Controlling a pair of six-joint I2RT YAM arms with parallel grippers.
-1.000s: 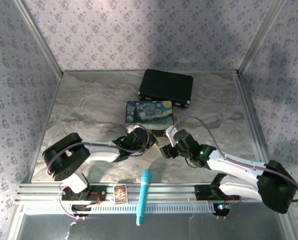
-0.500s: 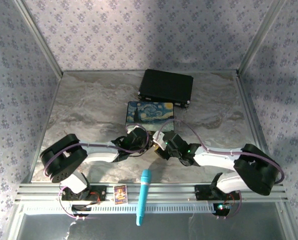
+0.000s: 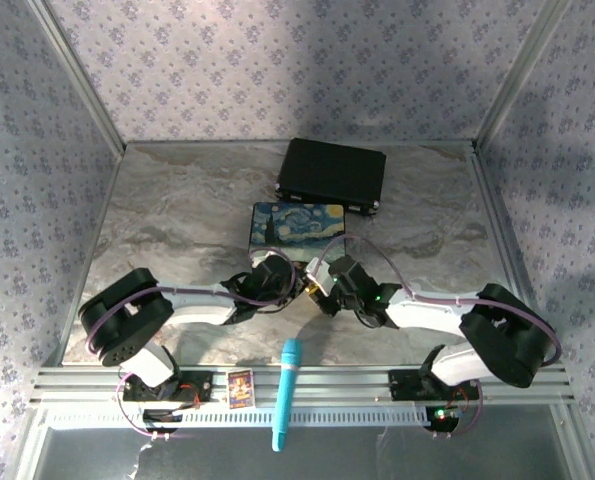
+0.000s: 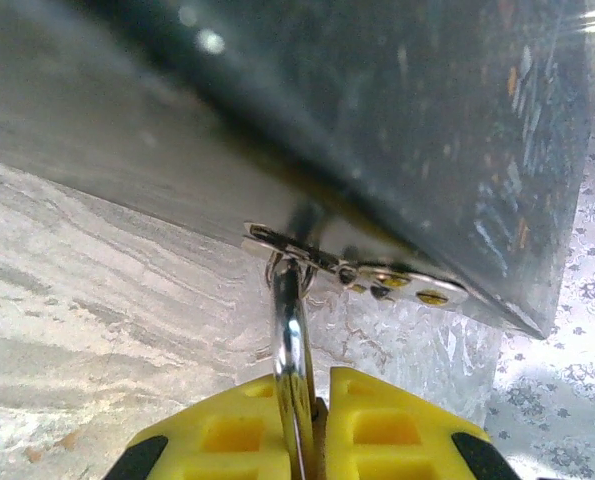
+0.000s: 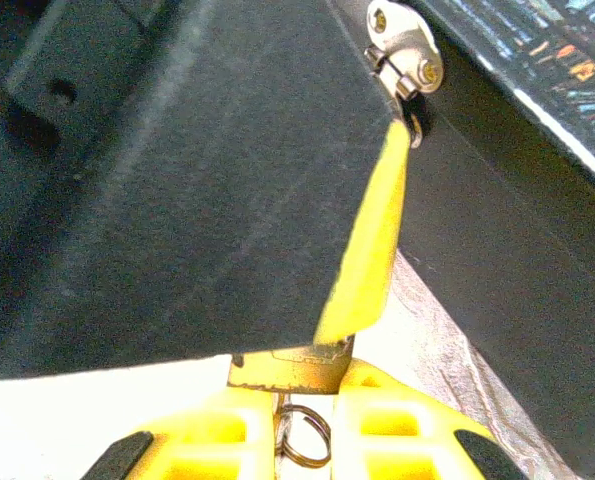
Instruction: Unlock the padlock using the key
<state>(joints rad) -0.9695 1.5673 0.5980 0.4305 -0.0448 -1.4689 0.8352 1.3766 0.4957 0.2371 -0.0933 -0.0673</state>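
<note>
The brass padlock point(image 3: 308, 289) hangs by its silver shackle point(image 4: 290, 330) from the hasp point(image 4: 377, 277) on the front of the painted box point(image 3: 299, 228). My left gripper point(image 4: 312, 385) is shut on the padlock's shackle and holds it from the left. My right gripper point(image 5: 305, 385) sits right under the padlock's brass underside point(image 5: 287, 370). Its yellow fingers are closed on the thin key point(image 5: 280, 426), whose wire ring point(image 5: 307, 442) shows between them. In the top view the two grippers meet tip to tip in front of the box, with the right gripper point(image 3: 323, 296) just right of the padlock.
A black case point(image 3: 332, 172) lies behind the painted box. A blue marker pen point(image 3: 287, 392) and a small card-like block point(image 3: 239, 387) rest on the front rail. In the right wrist view the left gripper's black body and yellow finger point(image 5: 372, 240) loom close above.
My right arm has swung left and brought its gripper up to the padlock, and its fingers have closed from wide open. The left gripper has kept its hold and place.
</note>
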